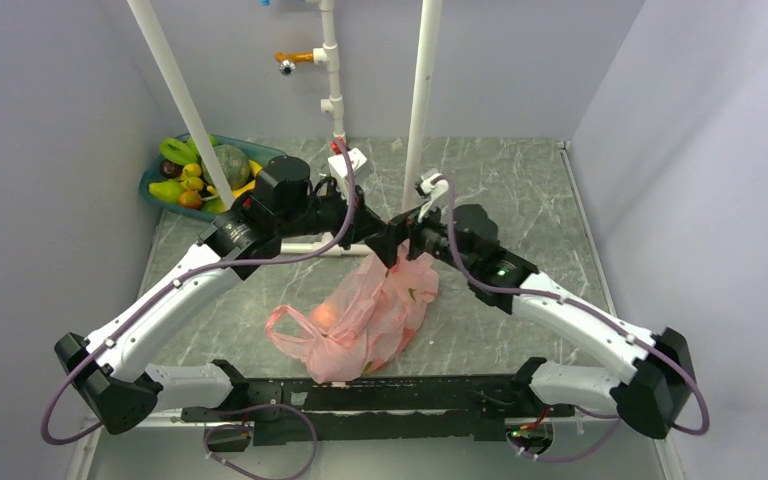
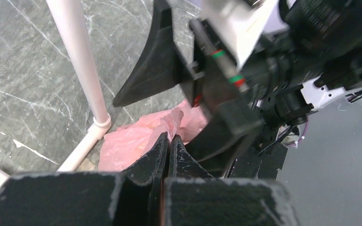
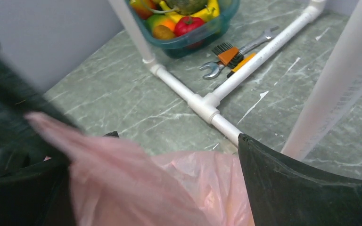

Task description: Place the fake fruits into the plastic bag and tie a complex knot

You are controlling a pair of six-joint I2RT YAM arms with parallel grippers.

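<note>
L jaws pinched shut on plastic bag (image 1: 360, 325) neck, holding it up mid tabletop w/ fake fruits (image 1: 326, 316) inside; R jaws wide astride film, prob. set to grab for tying.

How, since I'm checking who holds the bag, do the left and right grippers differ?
The left gripper is shut, its tips pinching the plastic bag; the right gripper is wide open, gripping nothing. The left's jaws meet; the right's flank loose pink film. Both sit at the bag's raised top.
</note>
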